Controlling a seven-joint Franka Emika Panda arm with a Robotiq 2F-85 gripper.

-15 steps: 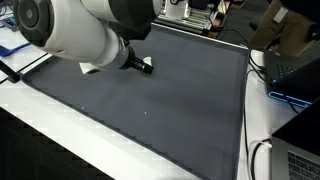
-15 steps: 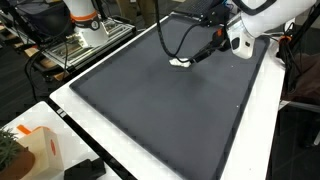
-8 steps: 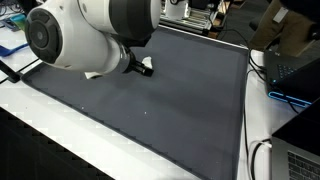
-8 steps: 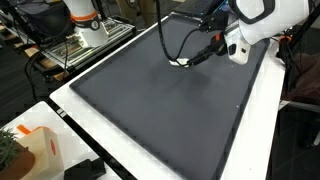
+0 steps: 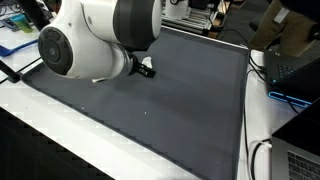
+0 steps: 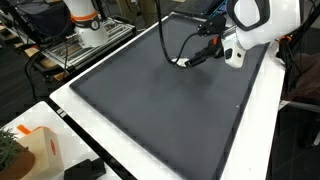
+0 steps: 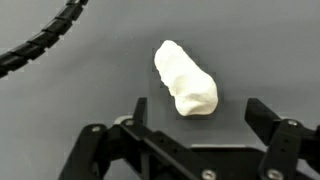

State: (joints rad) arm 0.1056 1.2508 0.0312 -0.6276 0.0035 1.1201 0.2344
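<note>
A white, lumpy oblong object (image 7: 185, 78) lies on the dark grey mat (image 7: 70, 110). In the wrist view my gripper (image 7: 200, 112) hovers just short of it, and the lump's near end lies between the two black fingers (image 7: 140, 108), which stand wide apart and touch nothing. In an exterior view the white lump (image 6: 180, 63) lies on the mat near the far edge, with the gripper (image 6: 197, 58) right beside it. In both exterior views the arm's big white body looms over the spot. The gripper (image 5: 145, 68) shows only as a black tip there, the lump partly hidden.
The grey mat (image 6: 150, 100) covers most of a white table (image 6: 255, 120). A black cable (image 6: 163, 35) loops from the arm over the mat. A second robot base (image 6: 85, 20) and a wire rack stand behind. A laptop (image 5: 295, 65) and cables sit past the mat's edge.
The arm's body has swung further over the mat and the wrist has shifted slightly toward the white lump. The jaws have stayed open and the lump has not moved.
</note>
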